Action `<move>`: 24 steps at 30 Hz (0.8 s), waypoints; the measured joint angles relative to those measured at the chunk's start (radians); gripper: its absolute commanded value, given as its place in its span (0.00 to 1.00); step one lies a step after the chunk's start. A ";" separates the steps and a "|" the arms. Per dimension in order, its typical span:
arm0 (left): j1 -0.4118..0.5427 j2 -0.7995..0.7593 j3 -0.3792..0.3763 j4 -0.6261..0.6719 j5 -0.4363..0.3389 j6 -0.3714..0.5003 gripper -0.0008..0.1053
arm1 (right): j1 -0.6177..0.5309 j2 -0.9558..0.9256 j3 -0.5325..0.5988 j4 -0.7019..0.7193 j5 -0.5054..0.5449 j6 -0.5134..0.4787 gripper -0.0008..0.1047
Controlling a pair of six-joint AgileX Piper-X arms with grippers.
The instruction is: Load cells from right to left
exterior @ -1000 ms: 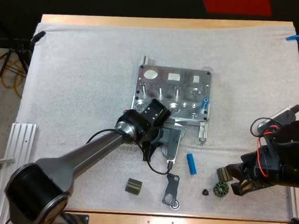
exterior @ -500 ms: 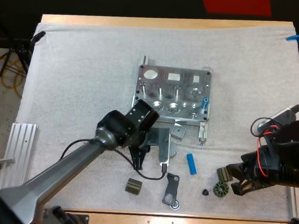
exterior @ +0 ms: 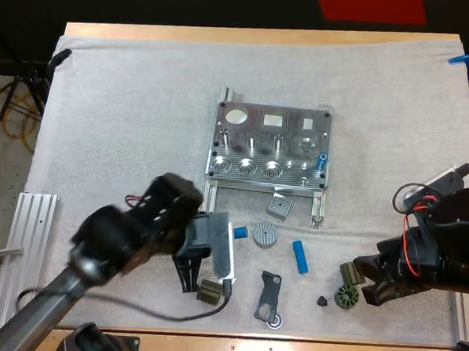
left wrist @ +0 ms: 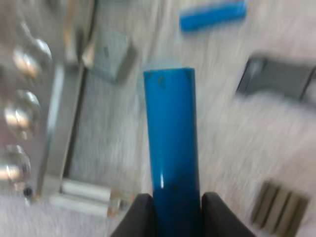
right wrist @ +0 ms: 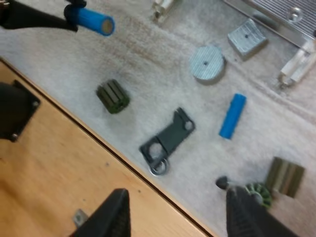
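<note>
A bright blue cylindrical cell (left wrist: 172, 143) is seen near the front of the square machined metal fixture (exterior: 271, 146), pinched between the fingers of the left gripper (left wrist: 172, 212). The right gripper (right wrist: 178, 215) is held spread, touching nothing. A second blue cell (exterior: 299, 257) is seen lying just beside a round grey disc (exterior: 266, 234).

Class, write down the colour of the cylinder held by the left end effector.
The cylinder is bright blue; the left wrist view shows it best.
</note>
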 measured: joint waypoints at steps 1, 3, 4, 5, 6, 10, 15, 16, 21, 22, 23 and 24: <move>0.000 -0.032 0.000 0.000 0.029 -0.015 0.01 | 0.000 0.000 0.000 -0.016 -0.014 0.005 0.43; 0.000 -0.078 0.000 0.002 0.055 -0.027 0.01 | 0.000 0.000 0.000 -0.041 -0.041 0.023 0.43; 0.000 -0.107 0.000 0.002 0.065 -0.036 0.01 | 0.000 0.000 0.000 -0.064 -0.062 0.038 0.43; 0.000 -0.120 0.000 0.002 0.067 -0.037 0.01 | 0.000 0.000 0.000 -0.076 -0.071 0.041 0.43; 0.000 -0.144 0.000 0.002 0.069 -0.037 0.01 | 0.000 0.000 0.002 -0.100 -0.089 0.056 0.43; 0.000 -0.197 0.000 0.004 0.072 -0.042 0.01 | 0.000 0.000 0.040 -0.194 -0.138 0.134 0.43; 0.000 -0.205 0.000 0.004 0.074 -0.042 0.01 | 0.000 0.002 0.117 -0.294 -0.259 0.232 0.43; 0.000 -0.205 0.000 0.004 0.081 -0.042 0.01 | 0.000 0.002 0.140 -0.318 -0.276 0.255 0.43; 0.000 -0.205 0.000 0.004 0.111 -0.042 0.01 | 0.000 0.005 0.201 -0.405 -0.305 0.302 0.43; 0.000 -0.205 0.000 0.004 0.123 -0.042 0.01 | 0.000 0.005 0.212 -0.429 -0.314 0.309 0.43; 0.000 -0.205 0.000 0.004 0.130 -0.042 0.01 | 0.000 0.005 0.218 -0.440 -0.319 0.313 0.43; 0.000 -0.205 0.000 0.004 0.138 -0.042 0.01 | 0.000 0.005 0.226 -0.467 -0.323 0.330 0.43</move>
